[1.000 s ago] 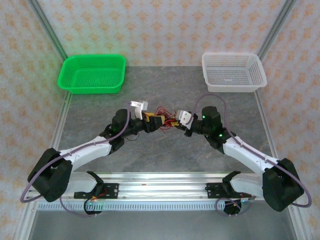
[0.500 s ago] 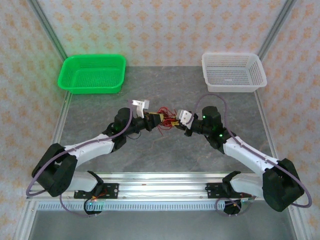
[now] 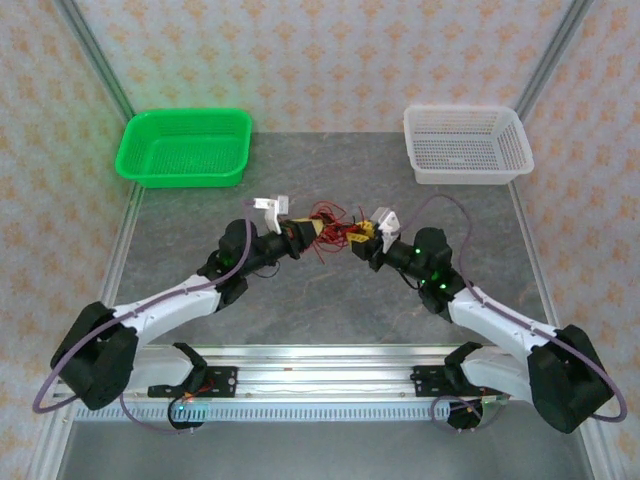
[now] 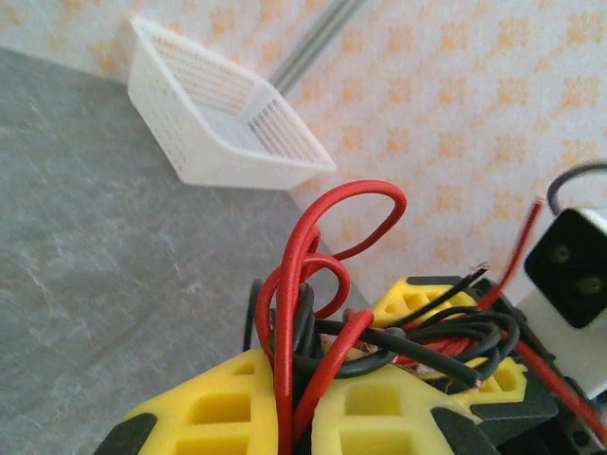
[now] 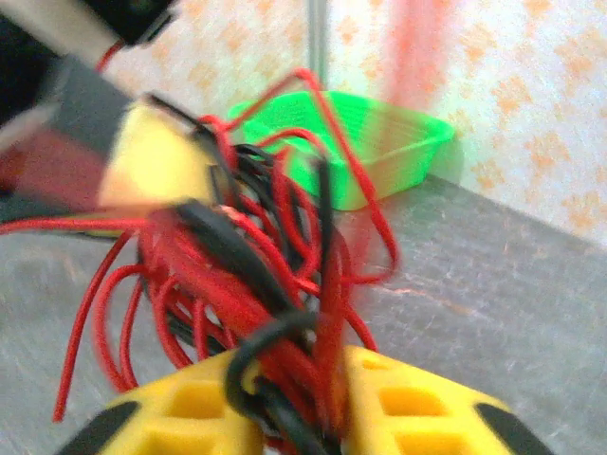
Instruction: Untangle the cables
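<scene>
Left claw point(image 3: 303, 232) pinches the cables point(image 3: 331, 222) mid-frame; whether the right claw point(image 3: 368, 237) holds them is unclear, so pulling may tighten knots.

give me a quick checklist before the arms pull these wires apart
1. left gripper shut on the cables: ok
2. right gripper hold: cannot tell; cables sit between its jaws, view blurred
3. red and black strands separated: not ok, one tangle spans both grippers
4. green basket and white basket apart from both arms: ok
</scene>
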`<state>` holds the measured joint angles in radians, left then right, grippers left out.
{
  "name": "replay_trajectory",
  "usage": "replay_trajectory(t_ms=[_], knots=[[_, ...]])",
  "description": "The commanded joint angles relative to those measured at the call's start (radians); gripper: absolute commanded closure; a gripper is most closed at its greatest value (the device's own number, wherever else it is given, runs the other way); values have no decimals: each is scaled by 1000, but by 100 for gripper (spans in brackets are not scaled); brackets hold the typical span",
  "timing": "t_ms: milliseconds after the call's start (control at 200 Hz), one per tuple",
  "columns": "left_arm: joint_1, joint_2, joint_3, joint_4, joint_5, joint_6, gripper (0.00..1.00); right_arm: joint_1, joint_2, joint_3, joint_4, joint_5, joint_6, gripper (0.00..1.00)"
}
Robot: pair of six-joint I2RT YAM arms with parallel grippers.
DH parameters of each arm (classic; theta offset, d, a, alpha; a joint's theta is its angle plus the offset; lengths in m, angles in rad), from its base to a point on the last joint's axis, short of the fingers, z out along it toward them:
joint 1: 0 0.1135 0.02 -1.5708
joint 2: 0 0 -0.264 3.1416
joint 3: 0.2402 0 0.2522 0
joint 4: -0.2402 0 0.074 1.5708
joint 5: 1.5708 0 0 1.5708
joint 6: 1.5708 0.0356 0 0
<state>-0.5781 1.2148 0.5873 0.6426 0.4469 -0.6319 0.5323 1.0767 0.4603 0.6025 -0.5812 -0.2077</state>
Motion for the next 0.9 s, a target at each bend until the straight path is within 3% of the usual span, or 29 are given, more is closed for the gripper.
replay_trajectory(t_ms=[0, 80, 285, 516, 696, 896], knots=[[3, -73, -8, -7, -107, 13, 100, -8, -26, 38, 12, 99, 256, 65], [3, -102, -9, -33, -153, 31, 100, -8, -25, 104, -111, 118, 366, 56], [3, -122, 5, -83, -254, 90, 100, 0, -22, 213, -279, -18, 537, 40], [1, -104, 49, -135, -357, 164, 100, 52, -69, 242, -353, 94, 818, 32], [-15, -79, 84, -155, -391, 202, 100, 84, -64, 213, -292, 156, 1085, 25], [-53, -75, 80, -159, -438, 223, 100, 149, -8, 206, -163, 252, 1246, 18]])
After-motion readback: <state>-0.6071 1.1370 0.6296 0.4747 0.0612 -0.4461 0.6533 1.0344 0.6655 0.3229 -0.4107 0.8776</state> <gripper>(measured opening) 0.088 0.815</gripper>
